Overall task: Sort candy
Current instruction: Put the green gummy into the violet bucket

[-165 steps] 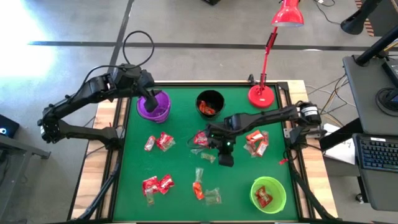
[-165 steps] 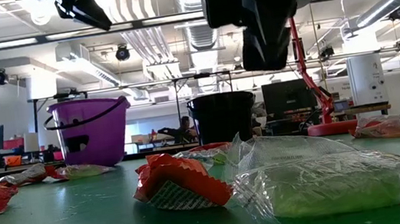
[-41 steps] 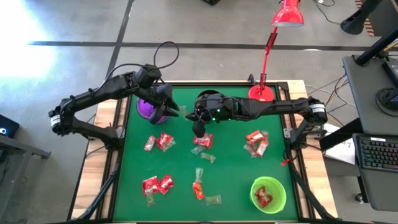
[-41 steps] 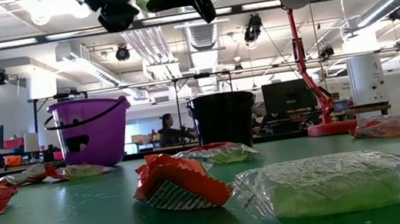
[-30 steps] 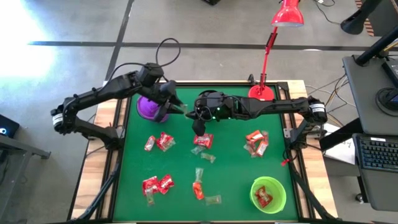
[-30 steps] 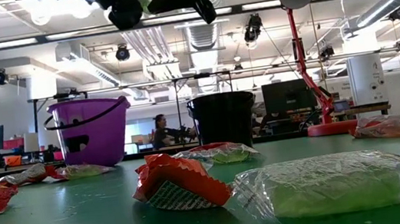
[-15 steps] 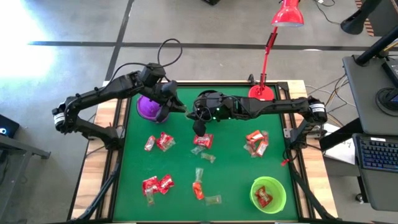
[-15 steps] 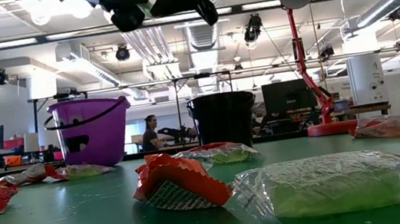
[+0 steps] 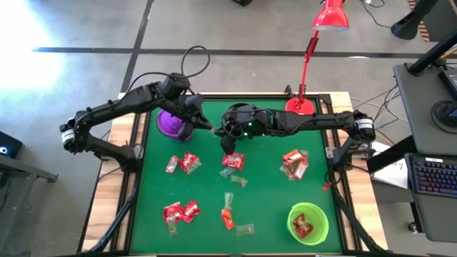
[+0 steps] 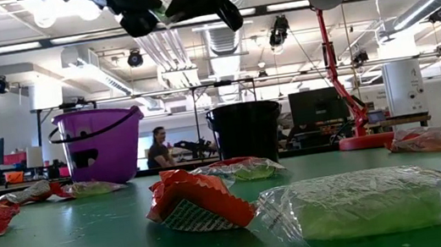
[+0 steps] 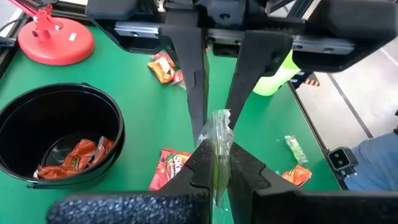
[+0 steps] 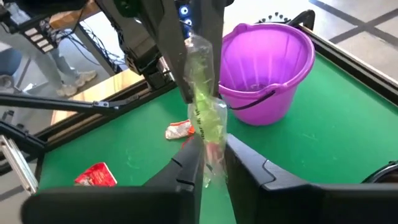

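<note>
A clear-wrapped candy with a green sweet inside (image 12: 203, 81) hangs in the air between the purple cup (image 9: 173, 123) and the black cup (image 9: 241, 114). My left gripper (image 11: 216, 155) is shut on it, coming from the table's left. My right gripper (image 12: 214, 160) faces it from the right, its fingers slightly apart on either side of the same candy. Several red, orange and clear candies (image 9: 188, 163) lie on the green mat. More lie in the black cup (image 11: 73, 158) and the green cup (image 9: 308, 223). My left gripper pinches the candy's clear wrapper (image 11: 217, 138) between its two fingertips, coming about level from the table's left. The candy is lifted clear of the table and stands edge-on between the fingers. My right gripper's fingers (image 12: 186, 165) flank the wrapper's other end; I cannot tell whether they touch it.
A red desk lamp (image 9: 300, 108) stands at the mat's far right, next to the black cup. Candy heaps lie mid-mat (image 9: 232, 161), at the right (image 9: 294, 163) and near the front left (image 9: 180, 211). Wooden borders edge the mat.
My left gripper has edged toward the table's right, up to my right gripper and the candy held there above the gap between the purple and black cups. My right arm has risen and moved toward the table's left.
</note>
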Controlling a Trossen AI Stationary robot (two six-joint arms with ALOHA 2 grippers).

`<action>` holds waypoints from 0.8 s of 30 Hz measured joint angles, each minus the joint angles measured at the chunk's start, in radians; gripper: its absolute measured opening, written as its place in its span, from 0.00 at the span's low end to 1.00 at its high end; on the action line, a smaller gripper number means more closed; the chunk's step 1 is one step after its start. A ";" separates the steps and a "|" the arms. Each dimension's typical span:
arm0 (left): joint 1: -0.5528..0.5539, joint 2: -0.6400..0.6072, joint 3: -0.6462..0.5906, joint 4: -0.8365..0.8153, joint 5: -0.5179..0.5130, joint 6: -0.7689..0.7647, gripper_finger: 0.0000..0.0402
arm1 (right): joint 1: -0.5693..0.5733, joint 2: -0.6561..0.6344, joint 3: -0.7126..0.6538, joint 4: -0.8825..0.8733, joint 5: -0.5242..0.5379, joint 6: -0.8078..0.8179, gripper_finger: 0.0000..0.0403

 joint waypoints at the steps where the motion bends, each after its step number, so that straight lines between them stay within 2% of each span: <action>1: 0.000 -0.001 0.002 -0.012 -0.013 0.009 0.00 | 0.000 0.000 0.000 0.001 0.004 0.000 0.16; 4: 0.000 -0.009 0.014 -0.094 -0.111 0.055 0.00 | -0.001 0.000 0.000 0.002 0.006 0.000 0.19; 11: 0.007 -0.015 0.045 -0.347 -0.483 0.135 0.00 | -0.001 0.000 0.000 0.001 0.006 -0.002 0.22; 14: 0.015 -0.016 0.039 -0.399 -0.598 0.136 0.00 | -0.001 0.000 0.000 0.001 0.006 -0.003 0.21; 18: 0.033 -0.016 0.028 -0.456 -0.691 0.130 0.00 | -0.001 -0.001 0.000 0.001 0.006 -0.004 0.21; 24: 0.064 -0.014 0.014 -0.485 -0.698 0.102 0.00 | -0.001 -0.001 0.000 0.001 0.006 -0.004 0.22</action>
